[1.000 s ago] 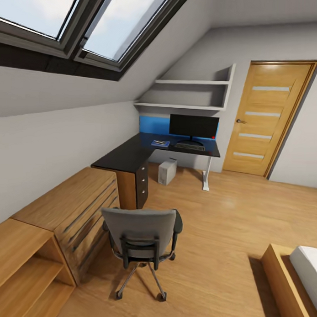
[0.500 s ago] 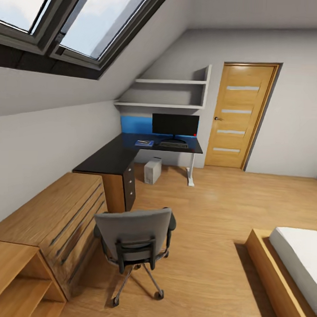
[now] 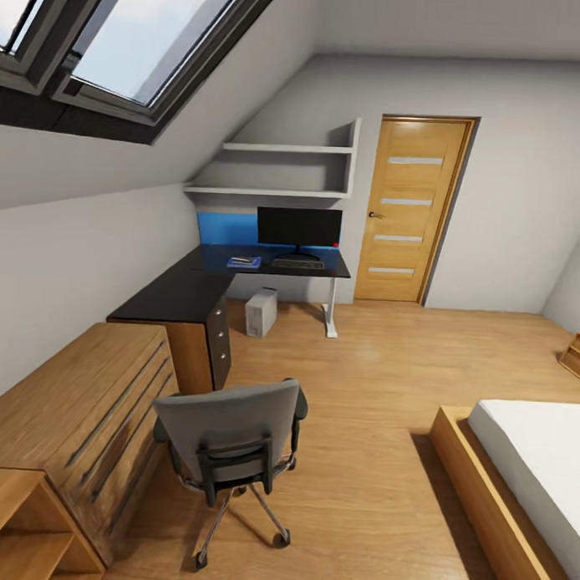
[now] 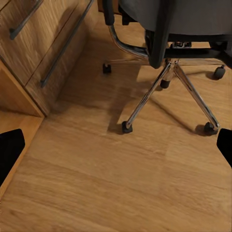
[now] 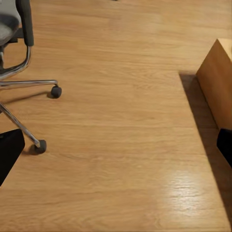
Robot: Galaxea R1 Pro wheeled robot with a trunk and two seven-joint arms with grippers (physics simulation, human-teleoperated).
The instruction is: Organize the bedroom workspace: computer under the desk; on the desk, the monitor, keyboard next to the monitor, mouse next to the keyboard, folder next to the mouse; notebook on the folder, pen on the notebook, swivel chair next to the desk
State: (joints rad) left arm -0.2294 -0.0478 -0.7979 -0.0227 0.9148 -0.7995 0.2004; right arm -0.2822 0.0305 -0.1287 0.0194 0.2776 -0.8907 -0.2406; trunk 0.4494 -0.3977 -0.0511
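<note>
The swivel chair (image 3: 226, 434) stands on the wood floor with its grey back toward me, apart from the desk (image 3: 177, 293). On the desk's far wing are the monitor (image 3: 299, 226), the keyboard (image 3: 297, 263) in front of it, and the blue folder (image 3: 243, 261) to its left, with something small and dark on top. The mouse and pen are too small to tell. The white computer (image 3: 261, 312) sits on the floor under the desk. My left gripper (image 4: 116, 147) hangs open over the floor by the chair's chrome base (image 4: 169, 82). My right gripper (image 5: 116, 147) is open over bare floor.
A wood dresser (image 3: 76, 416) and open shelf unit (image 3: 18, 531) line the left wall beside the chair. The low bed (image 3: 526, 465) lies at the right, its frame corner (image 5: 220, 82) near my right gripper. A closed door (image 3: 407, 210) is beyond the desk.
The whole head view has swung right, so the desk and chair sit further left and more of the bed shows. No object has visibly moved.
</note>
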